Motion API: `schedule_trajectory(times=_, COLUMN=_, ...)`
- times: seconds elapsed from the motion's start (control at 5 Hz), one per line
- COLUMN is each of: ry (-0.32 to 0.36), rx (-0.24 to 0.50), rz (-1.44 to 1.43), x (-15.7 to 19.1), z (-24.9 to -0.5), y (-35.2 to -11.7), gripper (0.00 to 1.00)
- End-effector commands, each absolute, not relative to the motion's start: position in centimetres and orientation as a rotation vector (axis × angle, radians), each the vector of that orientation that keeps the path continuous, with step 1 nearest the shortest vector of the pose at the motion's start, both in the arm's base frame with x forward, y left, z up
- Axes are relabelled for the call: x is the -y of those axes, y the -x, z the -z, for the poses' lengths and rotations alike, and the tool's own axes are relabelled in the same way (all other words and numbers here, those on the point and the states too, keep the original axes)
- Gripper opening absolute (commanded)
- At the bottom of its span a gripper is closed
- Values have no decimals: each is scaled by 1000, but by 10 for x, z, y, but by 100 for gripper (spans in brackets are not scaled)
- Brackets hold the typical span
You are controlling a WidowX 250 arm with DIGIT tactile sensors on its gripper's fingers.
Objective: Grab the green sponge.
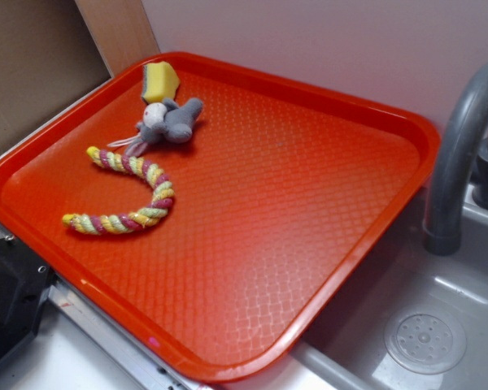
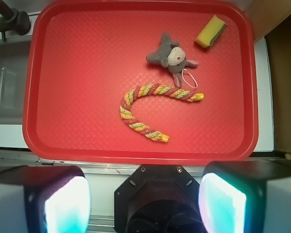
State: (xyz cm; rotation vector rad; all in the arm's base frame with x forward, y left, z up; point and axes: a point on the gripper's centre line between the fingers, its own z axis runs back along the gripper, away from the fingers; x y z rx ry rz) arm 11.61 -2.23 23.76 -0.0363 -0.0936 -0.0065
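Note:
The green sponge (image 1: 160,80) is a small yellow foam block with a thin green layer. It lies at the far left corner of the red tray (image 1: 390,203). In the wrist view the sponge (image 2: 210,31) is at the tray's upper right. My gripper (image 2: 145,204) is open and empty, with its jaws wide apart. It is high above the tray's near edge, far from the sponge. The gripper does not show in the exterior view.
A grey plush mouse (image 1: 169,122) lies right beside the sponge. A yellow-pink-green braided rope (image 1: 134,191) curves on the tray's left part. A grey sink with a tap (image 1: 459,154) and drain (image 1: 424,341) is to the right. A wooden board (image 1: 118,28) stands behind the tray.

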Motion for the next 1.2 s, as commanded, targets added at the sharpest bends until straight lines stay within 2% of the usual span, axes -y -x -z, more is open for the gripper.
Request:
schedule_trajectory(times=0.0, ry=36, rx=94, rz=7, x=22, z=-238, y=-116, gripper=100)
schedule_trajectory(times=0.2, ry=-18, rx=180, rz=-195, x=6, z=-212, y=-137, gripper=100)
schedule_trajectory(times=0.4, ry=-32, rx=255, rz=-379, x=-21, z=-184, y=-160, gripper=100)
schedule_trajectory(times=0.6, ry=-14, rx=315, rz=-558, x=-55, z=-162, y=-191, gripper=100)
schedule_trajectory(times=1.0, ry=-57, rx=398, rz=-707, x=-118, z=-135, y=-257, gripper=100)
